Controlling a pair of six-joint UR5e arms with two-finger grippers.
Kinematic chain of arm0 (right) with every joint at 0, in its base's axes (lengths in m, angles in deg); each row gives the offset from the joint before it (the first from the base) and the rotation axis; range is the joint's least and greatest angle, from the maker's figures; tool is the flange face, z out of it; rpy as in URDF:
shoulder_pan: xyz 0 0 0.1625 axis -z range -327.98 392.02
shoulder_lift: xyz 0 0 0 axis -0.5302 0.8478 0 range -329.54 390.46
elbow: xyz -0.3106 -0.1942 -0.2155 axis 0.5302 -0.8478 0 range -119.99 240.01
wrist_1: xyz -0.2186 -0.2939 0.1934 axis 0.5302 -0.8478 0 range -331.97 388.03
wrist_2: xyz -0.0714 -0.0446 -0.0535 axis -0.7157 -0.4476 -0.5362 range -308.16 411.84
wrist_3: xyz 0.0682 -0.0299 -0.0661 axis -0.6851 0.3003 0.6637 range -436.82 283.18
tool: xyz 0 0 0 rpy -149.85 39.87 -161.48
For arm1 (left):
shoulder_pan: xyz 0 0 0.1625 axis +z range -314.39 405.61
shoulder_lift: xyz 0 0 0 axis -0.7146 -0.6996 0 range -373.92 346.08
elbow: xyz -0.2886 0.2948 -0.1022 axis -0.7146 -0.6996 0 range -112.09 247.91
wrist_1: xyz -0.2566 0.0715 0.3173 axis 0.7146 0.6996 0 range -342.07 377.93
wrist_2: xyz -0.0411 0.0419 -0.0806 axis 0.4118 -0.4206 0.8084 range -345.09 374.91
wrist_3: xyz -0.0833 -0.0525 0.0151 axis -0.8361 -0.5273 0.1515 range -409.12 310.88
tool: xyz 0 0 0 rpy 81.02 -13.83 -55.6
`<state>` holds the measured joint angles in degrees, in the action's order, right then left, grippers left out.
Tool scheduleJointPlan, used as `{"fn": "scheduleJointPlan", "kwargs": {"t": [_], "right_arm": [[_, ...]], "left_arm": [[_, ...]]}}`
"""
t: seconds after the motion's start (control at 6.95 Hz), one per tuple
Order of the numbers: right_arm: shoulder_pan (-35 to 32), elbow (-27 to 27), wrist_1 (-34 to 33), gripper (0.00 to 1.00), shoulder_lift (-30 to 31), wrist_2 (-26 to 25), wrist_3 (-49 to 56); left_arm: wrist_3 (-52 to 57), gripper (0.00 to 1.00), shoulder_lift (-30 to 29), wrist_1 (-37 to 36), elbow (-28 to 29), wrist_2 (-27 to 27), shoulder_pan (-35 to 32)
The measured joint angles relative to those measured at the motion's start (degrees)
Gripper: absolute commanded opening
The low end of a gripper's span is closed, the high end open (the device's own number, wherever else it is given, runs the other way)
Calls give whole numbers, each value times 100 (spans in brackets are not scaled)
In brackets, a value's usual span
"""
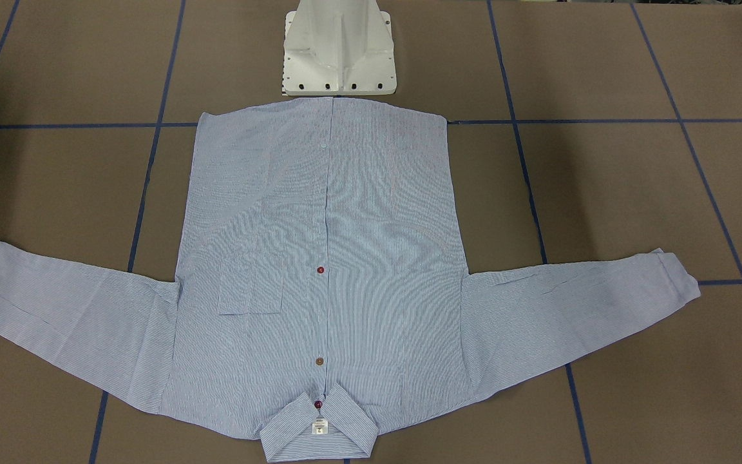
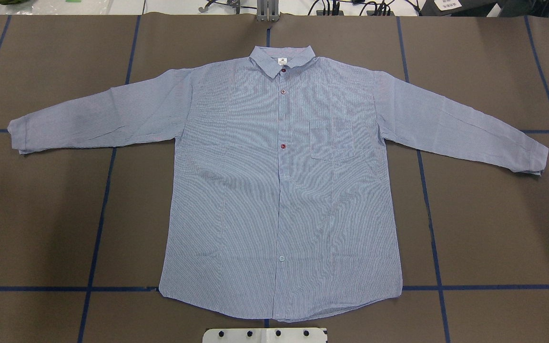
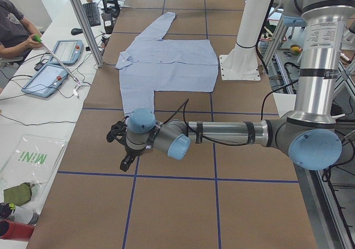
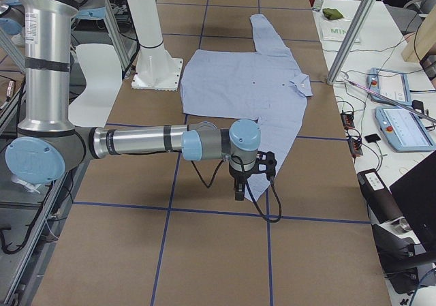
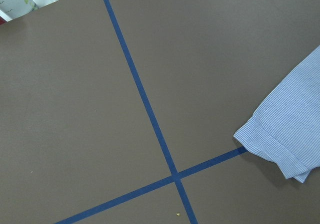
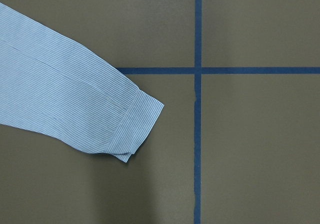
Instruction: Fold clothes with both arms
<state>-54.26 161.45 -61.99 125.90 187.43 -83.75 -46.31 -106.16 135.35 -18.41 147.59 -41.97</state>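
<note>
The light blue pinstriped shirt (image 2: 279, 190) lies flat and face up on the brown table, buttoned, with both sleeves spread and the collar (image 1: 319, 432) on the far side from the robot. My left gripper (image 3: 123, 161) hangs over the table by the left sleeve's end; the left wrist view shows that cuff (image 5: 280, 144) at its right edge. My right gripper (image 4: 240, 190) hangs above the right sleeve's end; the right wrist view shows that cuff (image 6: 135, 124) below it. Both grippers show only in the side views, and both are open.
The white pedestal base (image 1: 339, 51) stands just behind the shirt's hem. Blue tape lines (image 2: 98, 214) grid the table. A side bench with teach pendants (image 3: 47, 80), cables and a seated person (image 3: 11, 32) runs along the far edge, behind aluminium posts (image 3: 83, 21).
</note>
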Motion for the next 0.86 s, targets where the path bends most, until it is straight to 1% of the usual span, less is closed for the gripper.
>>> {"fn": "scheduleJointPlan", "kwargs": {"t": [0.58, 0.86], "right_arm": [[5, 74, 370, 100, 191, -55, 343], [1, 78, 378, 100, 252, 111, 368]], "left_arm": [[2, 100, -31, -22, -12, -25, -2], [14, 100, -4, -15, -11, -27, -2]]}}
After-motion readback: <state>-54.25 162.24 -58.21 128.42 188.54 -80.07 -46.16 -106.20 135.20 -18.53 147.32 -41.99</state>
